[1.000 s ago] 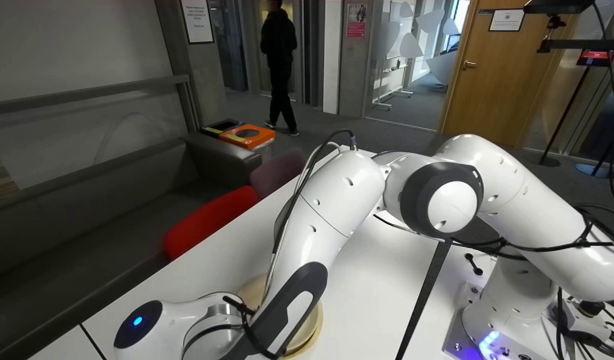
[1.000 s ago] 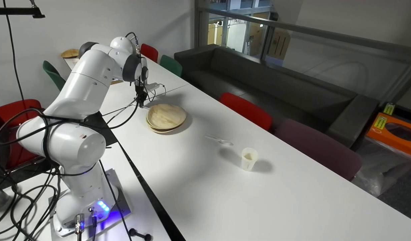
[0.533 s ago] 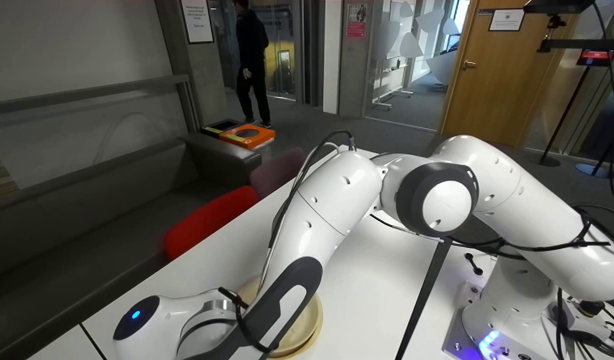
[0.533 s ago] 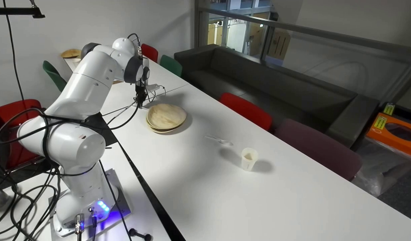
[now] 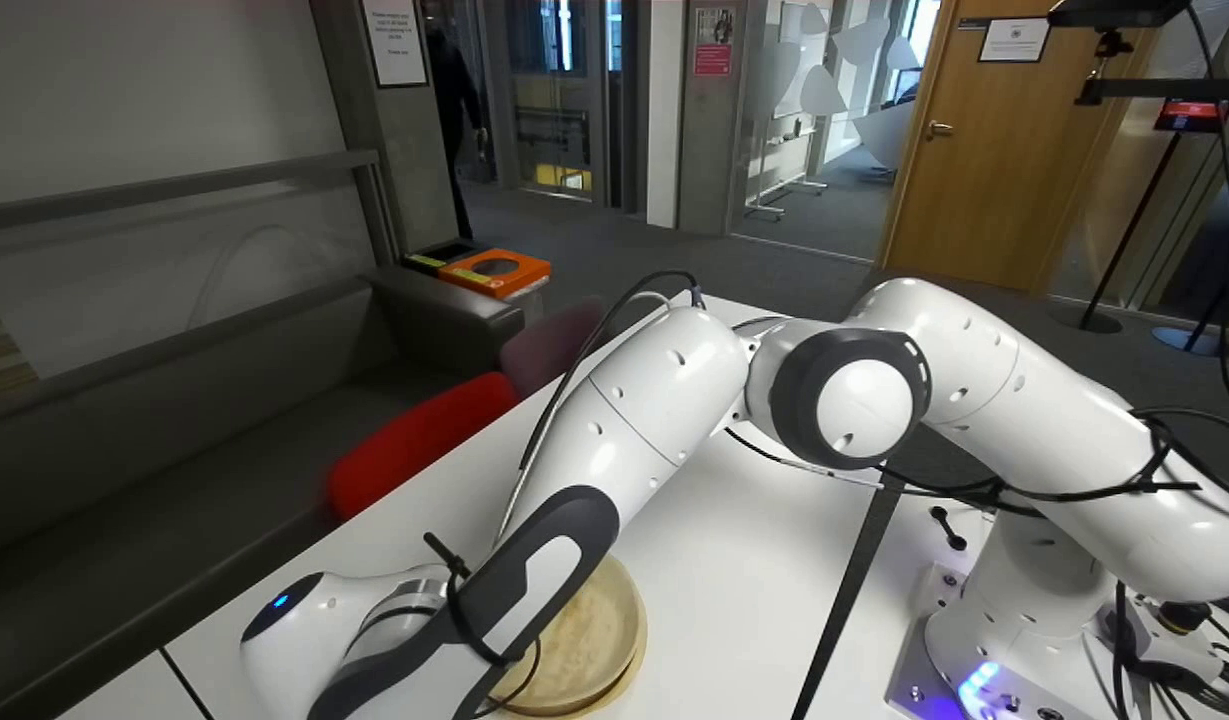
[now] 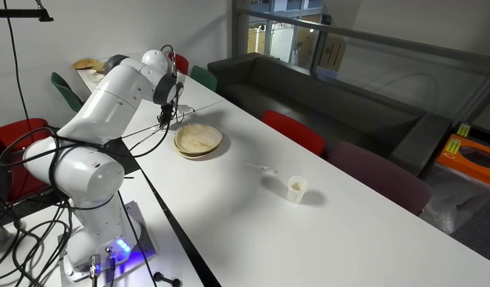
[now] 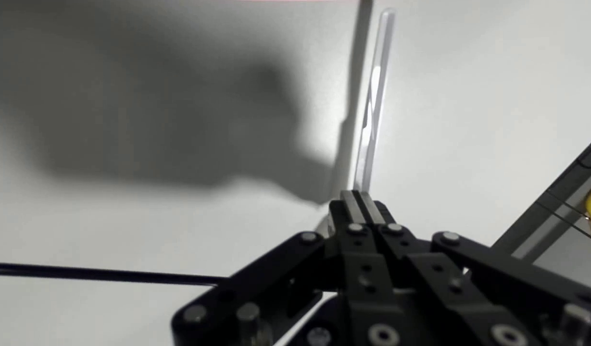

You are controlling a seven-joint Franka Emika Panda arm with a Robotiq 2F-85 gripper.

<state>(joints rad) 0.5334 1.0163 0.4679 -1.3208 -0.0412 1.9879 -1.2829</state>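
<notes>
The end effector (image 7: 359, 199) is closed on a clear plastic utensil (image 7: 374, 103) that sticks out ahead of it, down by the white worktop (image 7: 468, 96), near the stacked wooden-looking plates (image 6: 198, 138). I can't tell whether utensil and worktop touch.

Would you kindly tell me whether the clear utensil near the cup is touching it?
Apart: an exterior view shows white tabletop between the clear utensil and the cup.
</notes>
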